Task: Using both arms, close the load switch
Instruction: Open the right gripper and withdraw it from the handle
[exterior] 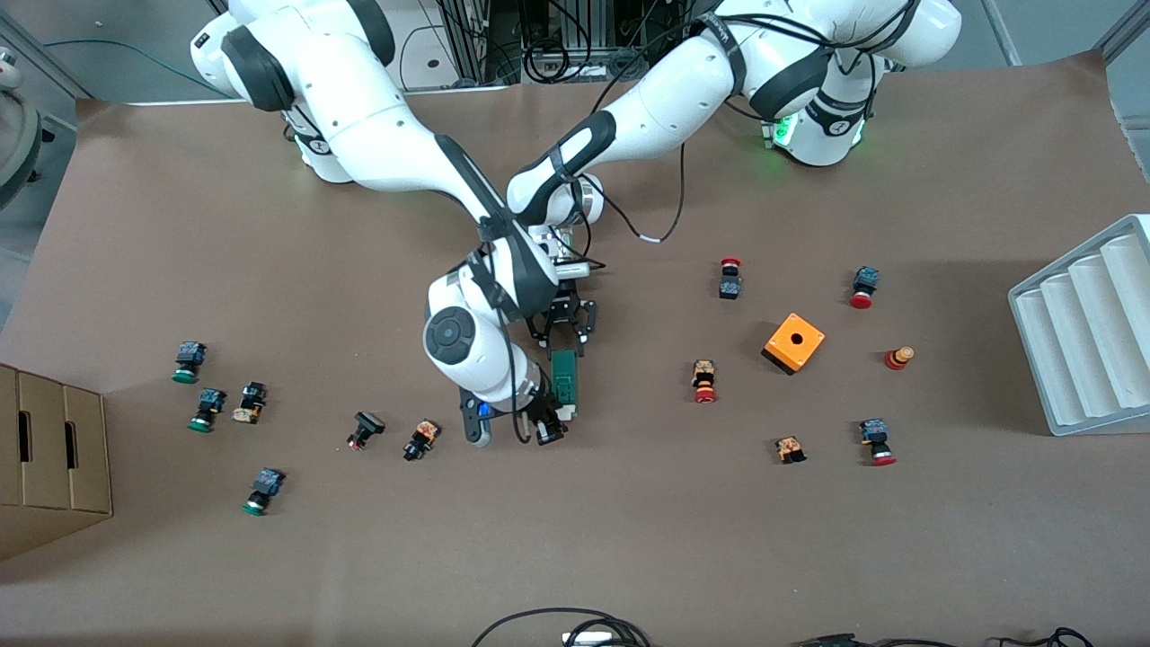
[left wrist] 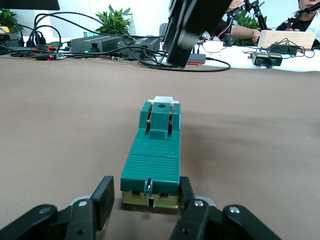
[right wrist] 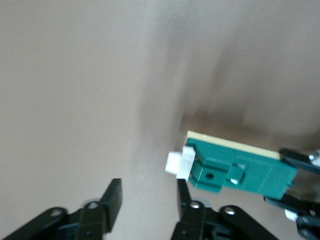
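The load switch (exterior: 564, 376) is a narrow green block lying flat near the middle of the table, its white handle piece (right wrist: 176, 162) at the end nearer the front camera. My left gripper (exterior: 563, 337) reaches down from the left arm's base and is partly open around the switch's other end. In the left wrist view its fingers (left wrist: 186, 192) flank the green body (left wrist: 152, 155). My right gripper (exterior: 552, 427) hangs just over the handle end, open. In the right wrist view nothing lies in its gap (right wrist: 150, 192), and one fingertip (right wrist: 183, 187) sits right beside the white piece.
An orange cube box (exterior: 793, 341) with a round hole stands toward the left arm's end, among several red-capped push buttons (exterior: 704, 381). Green-capped buttons (exterior: 189, 361) lie toward the right arm's end, near a cardboard box (exterior: 49, 458). A grey ribbed tray (exterior: 1087, 332) sits at the table's edge.
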